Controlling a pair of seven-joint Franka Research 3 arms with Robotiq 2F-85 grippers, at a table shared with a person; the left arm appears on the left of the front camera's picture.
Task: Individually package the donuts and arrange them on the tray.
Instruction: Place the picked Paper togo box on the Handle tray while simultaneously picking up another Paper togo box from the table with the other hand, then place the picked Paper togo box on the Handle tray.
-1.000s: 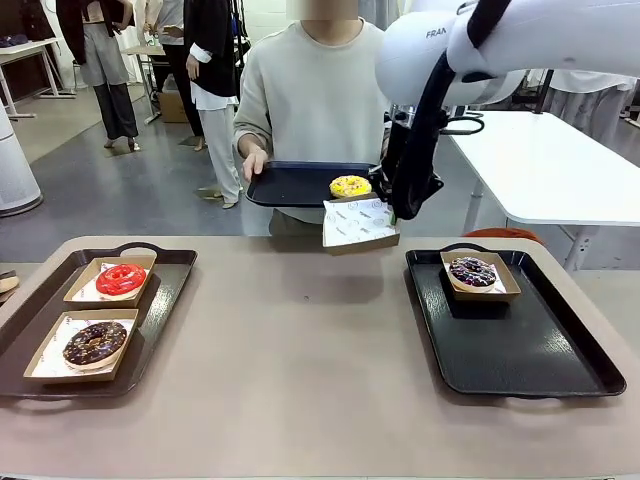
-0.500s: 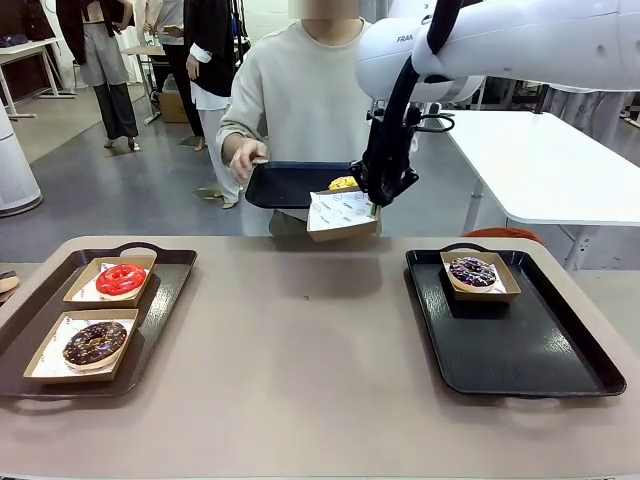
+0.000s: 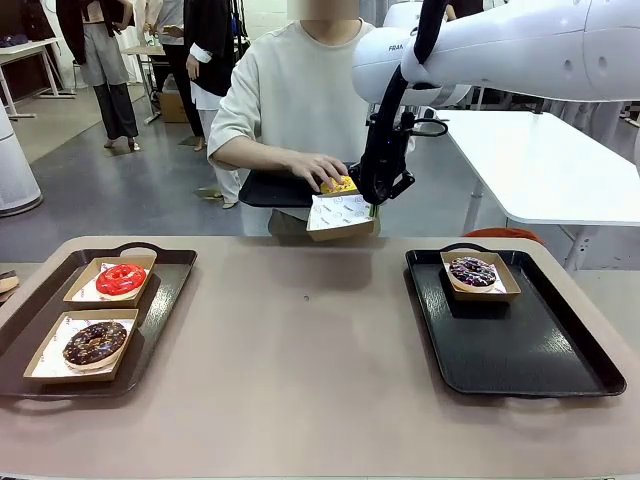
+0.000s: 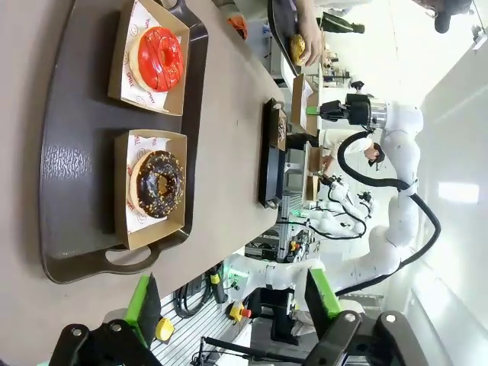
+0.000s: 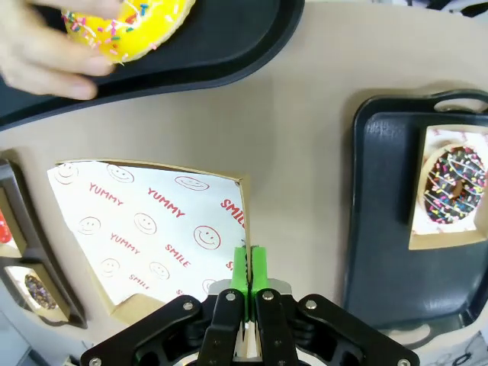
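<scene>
My right gripper (image 3: 377,200) (image 5: 248,268) is shut on the edge of an empty paper-lined box (image 3: 341,216) (image 5: 152,229), held up over the table's far edge. Just behind it a person's hand (image 3: 318,168) (image 5: 46,57) grips the yellow donut (image 3: 341,185) (image 5: 130,27) on a black tray (image 3: 285,188) that the person holds. The red donut (image 3: 120,279) (image 4: 156,59) and the chocolate donut (image 3: 95,343) (image 4: 158,183) lie in boxes on the left tray (image 3: 160,300). The purple donut (image 3: 472,271) (image 5: 454,187) sits boxed on the right tray (image 3: 520,350). My left gripper (image 4: 232,299) is open, apart from the left tray.
The tabletop (image 3: 300,350) between the two trays is bare. The right tray has free room in front of the purple donut's box. A white table (image 3: 540,160) stands behind on the right, and people stand farther off at the back left.
My right gripper has carried the box left and nearer to the person's tray. The person's hand moved from the tray's rim onto the yellow donut.
</scene>
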